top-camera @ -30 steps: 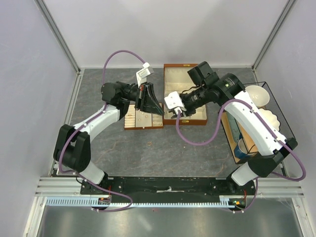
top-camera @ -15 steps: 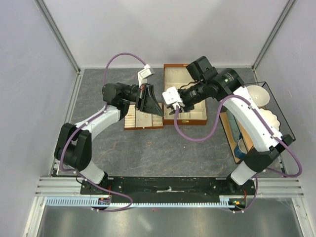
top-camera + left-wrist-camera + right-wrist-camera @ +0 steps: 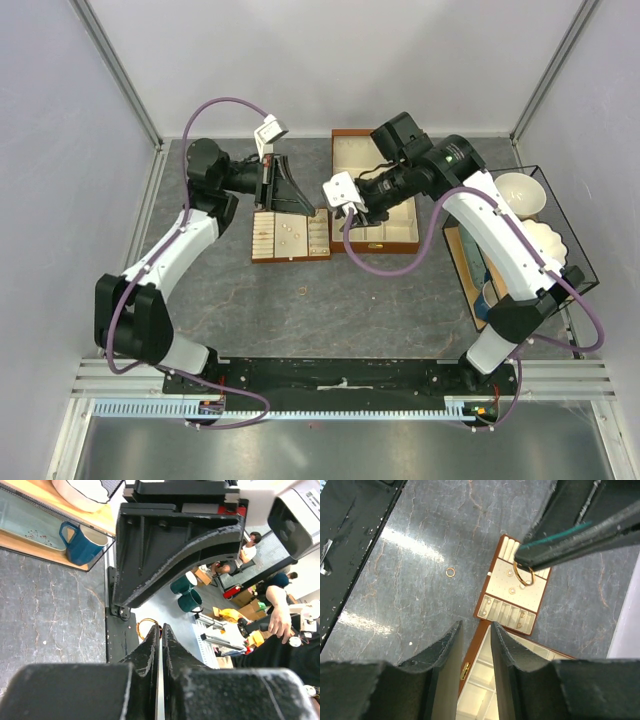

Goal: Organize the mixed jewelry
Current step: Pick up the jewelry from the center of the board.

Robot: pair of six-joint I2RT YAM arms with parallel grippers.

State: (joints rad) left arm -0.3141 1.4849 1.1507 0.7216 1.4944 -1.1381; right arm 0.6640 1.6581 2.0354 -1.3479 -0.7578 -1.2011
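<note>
The left gripper (image 3: 521,559) has its two fingers pressed tight together. They pinch a gold ring (image 3: 522,575) at the very tips. In the left wrist view the ring also peeks out beside the closed fingers.

From the right wrist view, the ring sits over the cream middle of the flat tray (image 3: 532,599). It hangs well above the tray and is not touching it.

A few tiny pieces (image 3: 511,591) lie on that same cream part, seen near the held ring. More small bits sit in the slots along the tray's edge, but they are too small to name.

One loose ring (image 3: 450,572) lies by itself on the gray table (image 3: 380,300), well apart from the tray.

The right gripper (image 3: 476,627) has its fingers apart with nothing between them. It is over the edge of the brown wooden box (image 3: 485,680), which stands open just beside the tray.
</note>
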